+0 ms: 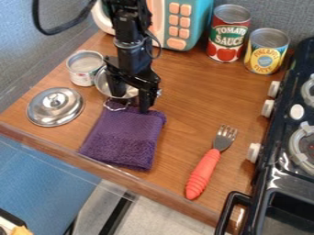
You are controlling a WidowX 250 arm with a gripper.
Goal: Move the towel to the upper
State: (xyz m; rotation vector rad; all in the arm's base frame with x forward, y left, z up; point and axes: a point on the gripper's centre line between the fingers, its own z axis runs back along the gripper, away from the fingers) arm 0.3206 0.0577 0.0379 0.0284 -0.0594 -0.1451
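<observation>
Gripper (131, 103) fingers are apart, pointing down at the towel's (124, 140) top edge, one near each end of it; can't tell if the tips touch cloth. A thin wire loop (116, 109) shows btwn them, at the same edge. Towel lies flat on the brown wood-look counter (196, 105), lower L of centre in view, near the counter's front edge. It's dk purple, folded to a rough rectangle, set at a slight slant; smoother weave up top, a fuzzier, looped band across the lower part, edges soft & a bit uneven. Just behind the gripper, partly hidden: a shiny metal pot (103, 84). L of that, a small can (85, 71) w/ a pale label, print too small to make out. Metal lid (55, 106) w/ knob up sits L of the towel, apart from it. Fork (204, 170), red ribbed handle, lies R of the towel, tines up-view. Far side: tall can (228, 34), red label, green band, big white lettering & pictured tomatoes; next to it a yellow can (266, 51) w/ blue disc & lettering. Teal toy microwave (199, 23) w/ peach buttons stands behind the arm; black stove (279, 176) w/ white knobs, far R.
</observation>
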